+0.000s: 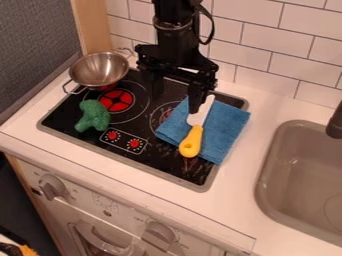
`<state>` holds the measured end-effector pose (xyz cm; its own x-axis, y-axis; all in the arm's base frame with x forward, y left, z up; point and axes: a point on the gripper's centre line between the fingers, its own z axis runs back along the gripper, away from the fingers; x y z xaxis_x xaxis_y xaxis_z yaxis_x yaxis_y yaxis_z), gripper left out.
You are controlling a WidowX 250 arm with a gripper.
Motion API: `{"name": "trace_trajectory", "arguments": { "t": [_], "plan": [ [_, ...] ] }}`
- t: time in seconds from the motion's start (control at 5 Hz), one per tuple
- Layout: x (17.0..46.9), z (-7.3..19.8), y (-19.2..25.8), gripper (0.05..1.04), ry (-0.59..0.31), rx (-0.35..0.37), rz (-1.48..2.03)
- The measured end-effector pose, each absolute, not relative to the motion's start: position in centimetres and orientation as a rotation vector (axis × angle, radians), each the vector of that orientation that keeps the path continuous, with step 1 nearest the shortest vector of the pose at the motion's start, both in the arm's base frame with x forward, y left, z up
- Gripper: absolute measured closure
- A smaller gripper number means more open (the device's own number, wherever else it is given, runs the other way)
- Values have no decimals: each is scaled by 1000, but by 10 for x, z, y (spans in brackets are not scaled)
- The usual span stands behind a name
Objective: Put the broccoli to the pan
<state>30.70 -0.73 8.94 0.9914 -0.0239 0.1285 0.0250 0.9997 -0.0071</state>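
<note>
Before white tiles (257, 37), the counter (237, 200) holds stovetop (163, 160), sink (284, 170), probably a tap (335, 122).

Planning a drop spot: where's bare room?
Counter between stove and sink; stove patch between dials and towel. Crowded: towel, with knife on it and gripper above; around broccoli and pan.

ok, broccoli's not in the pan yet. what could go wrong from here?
1. Gripper hangs close to the knife on the blue cloth; it could snag either when moving.
2. Broccoli is lumpy, so an off-centre grip might slip.
3. Pan sits by the stove's back left corner; a bump could shift it.
</note>
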Motion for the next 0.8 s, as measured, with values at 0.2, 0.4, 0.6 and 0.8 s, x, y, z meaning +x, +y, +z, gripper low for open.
{"name": "trace_trajectory", "arguments": {
  "t": [0.2, 0.4, 0.6, 0.8],
  "plan": [
    [304, 82, -6, 82, -100, -4, -25],
    [286, 76, 17, 82, -39, 42, -20],
    [268, 97, 48, 82, -79, 83, 21],
    [252, 108, 84, 82, -110, 108, 112]
  ]
}}
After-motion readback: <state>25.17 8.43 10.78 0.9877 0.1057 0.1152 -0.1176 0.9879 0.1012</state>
